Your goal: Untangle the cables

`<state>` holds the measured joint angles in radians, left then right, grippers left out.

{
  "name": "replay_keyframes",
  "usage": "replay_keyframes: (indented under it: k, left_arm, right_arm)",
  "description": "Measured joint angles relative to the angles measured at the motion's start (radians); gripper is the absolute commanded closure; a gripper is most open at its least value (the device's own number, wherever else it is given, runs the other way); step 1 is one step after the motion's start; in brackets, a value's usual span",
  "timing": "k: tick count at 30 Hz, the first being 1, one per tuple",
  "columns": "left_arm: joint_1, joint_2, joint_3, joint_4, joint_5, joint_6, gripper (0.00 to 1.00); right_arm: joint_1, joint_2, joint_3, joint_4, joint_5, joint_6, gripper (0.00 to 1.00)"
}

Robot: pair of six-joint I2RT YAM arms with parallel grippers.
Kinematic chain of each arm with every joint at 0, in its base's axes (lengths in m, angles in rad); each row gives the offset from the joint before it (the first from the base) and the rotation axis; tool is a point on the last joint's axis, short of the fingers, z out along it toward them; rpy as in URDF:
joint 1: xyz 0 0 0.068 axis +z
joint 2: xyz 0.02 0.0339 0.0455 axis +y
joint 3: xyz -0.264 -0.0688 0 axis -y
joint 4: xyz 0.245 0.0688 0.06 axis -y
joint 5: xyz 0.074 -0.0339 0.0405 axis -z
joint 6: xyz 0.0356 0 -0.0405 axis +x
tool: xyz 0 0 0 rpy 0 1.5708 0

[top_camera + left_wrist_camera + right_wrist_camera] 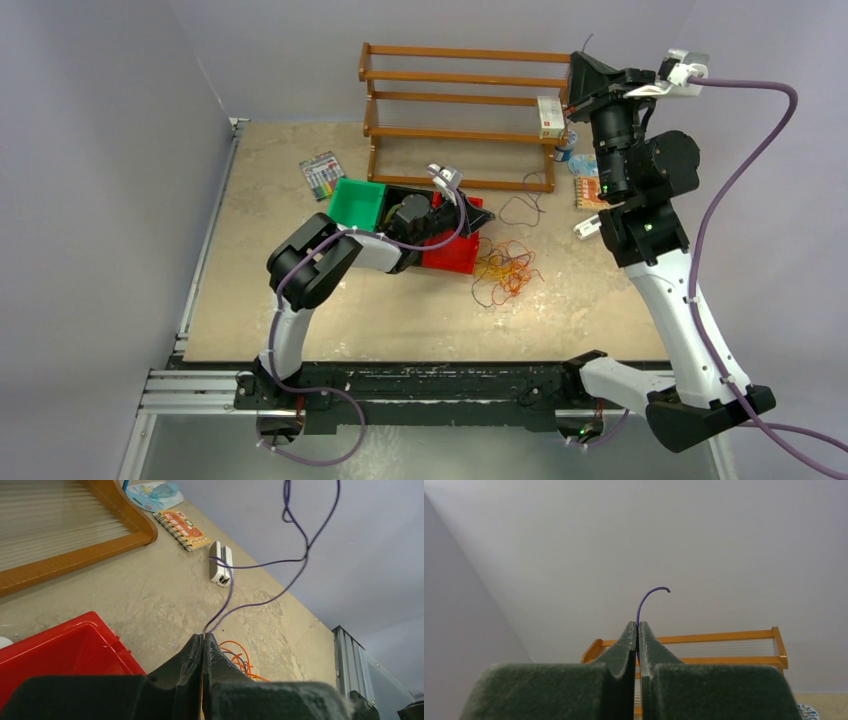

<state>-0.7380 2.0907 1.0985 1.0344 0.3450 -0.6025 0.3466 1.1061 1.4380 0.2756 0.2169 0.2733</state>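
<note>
The cables lie as a loose bunch of fine orange, yellow and purple loops on the table, just right of the red bin. My left gripper sits low beside that bin. In the left wrist view the left gripper is shut on a purple cable that rises up and away from it. Orange cables lie right behind the fingers. My right gripper is raised high over the rack. Seen from its wrist camera, the right gripper is shut on the purple cable's curled end.
A wooden rack stands at the back with a small box on it. Green and black bins adjoin the red one. A white adapter, a spiral notebook and a marker pack lie on the table.
</note>
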Motion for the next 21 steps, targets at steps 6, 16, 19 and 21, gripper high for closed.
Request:
replay_keyframes:
  k: [6,16,19,21]
  left_arm:
    - [0.0,0.0,0.009,-0.02,-0.02,0.016,1.0]
    - [0.0,-0.019,0.009,-0.035,-0.011,0.04,0.54]
    - [0.0,-0.047,0.008,-0.034,-0.001,0.049,0.49]
    - [0.0,-0.068,0.005,-0.034,0.0,0.051,0.49]
  right_arm:
    - [0.0,0.0,0.0,0.0,0.0,0.0,1.0]
    - [0.0,0.0,0.0,0.0,0.0,0.003,1.0]
    - [0.0,0.0,0.0,0.0,0.0,0.003,1.0]
    - [0.0,0.0,0.0,0.0,0.0,0.003,1.0]
